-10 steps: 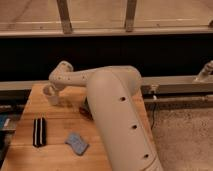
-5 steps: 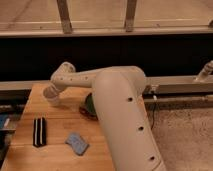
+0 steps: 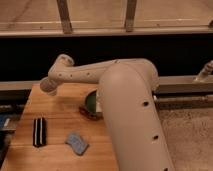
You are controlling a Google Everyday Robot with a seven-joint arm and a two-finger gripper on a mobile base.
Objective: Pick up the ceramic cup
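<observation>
Looms over the wooden surface (image 3: 60, 107): a thick white arm (image 3: 127, 107), bent at the elbow. Hides most of a green round container (image 3: 92, 102) just behind it; contents not visible. Left of that container, near the surface's back edge, ends in the hand (image 3: 48, 86). Nearer the front, left of the container, lie a black striped block (image 3: 39, 131) and a blue cloth (image 3: 77, 143). Ceramic cup visible at the hand, off the surface.
</observation>
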